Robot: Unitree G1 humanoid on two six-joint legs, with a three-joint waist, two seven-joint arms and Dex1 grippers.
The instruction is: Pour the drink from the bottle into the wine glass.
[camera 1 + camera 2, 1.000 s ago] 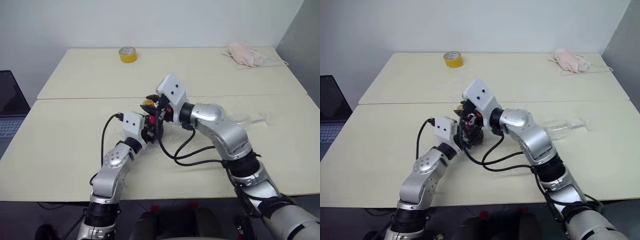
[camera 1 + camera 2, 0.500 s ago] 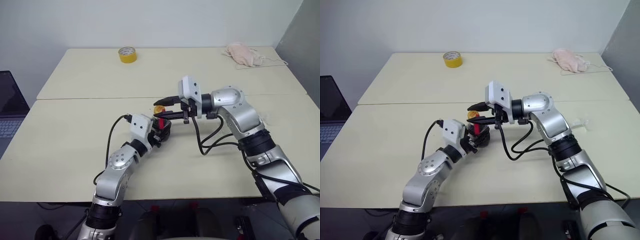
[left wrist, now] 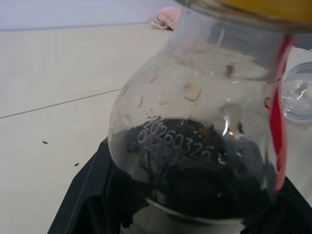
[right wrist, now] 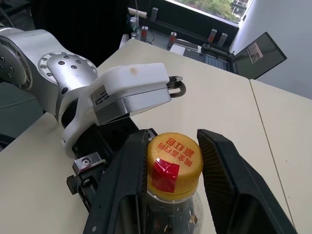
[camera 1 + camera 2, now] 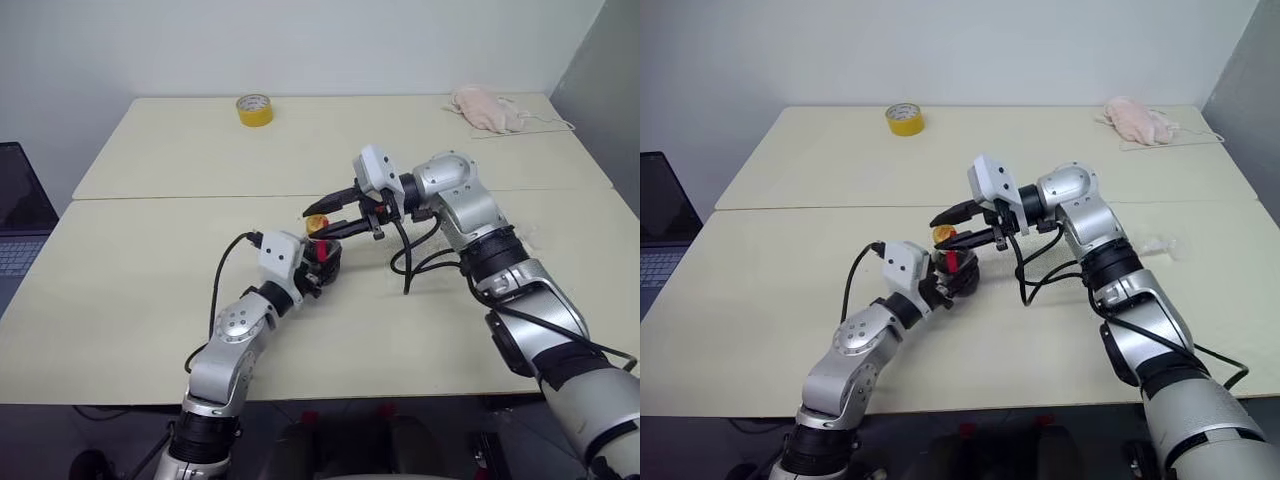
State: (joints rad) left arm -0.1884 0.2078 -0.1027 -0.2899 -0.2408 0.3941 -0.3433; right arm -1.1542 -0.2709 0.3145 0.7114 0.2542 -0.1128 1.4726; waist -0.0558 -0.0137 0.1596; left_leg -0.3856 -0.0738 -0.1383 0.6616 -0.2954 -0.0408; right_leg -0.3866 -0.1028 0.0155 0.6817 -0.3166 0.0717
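Since a second ago, the right arm has swung out from over the bottle and straightened, so its tool now comes at the cap level from the side instead of crowding down on it; the left arm has hardly stirred.

From the left eye view, the left tool (image 5: 318, 268) stands shut on the bottle (image 5: 321, 252), which is upright near the middle of the bench (image 5: 120, 290). The right tool (image 5: 322, 214) points toward the robot's left, its two fingers straddling the yellow-orange cap (image 5: 316, 222), one beyond it and one nearer. The bottle's long axis runs straight up, across the line of those fingers, and the right arm is the one placed for the cap. A yellow tape roll (image 5: 255, 108) sits at the far edge and a pink cloth (image 5: 487, 108) at the far right corner.

From the right eye view, the wine glass (image 5: 1157, 246) appears to lie on its side on the bench beyond the right arm, well apart from the bottle; nothing dark shows in it.

In the left wrist view, the drink (image 3: 195, 165) fills only the rounded lower body, with clear plastic above.

In the right wrist view, the fingers (image 4: 222, 175) stand narrowly apart on either side of the cap; whether they touch it, I cannot tell. The cap looks still on, so unscrewing seems the step in hand.
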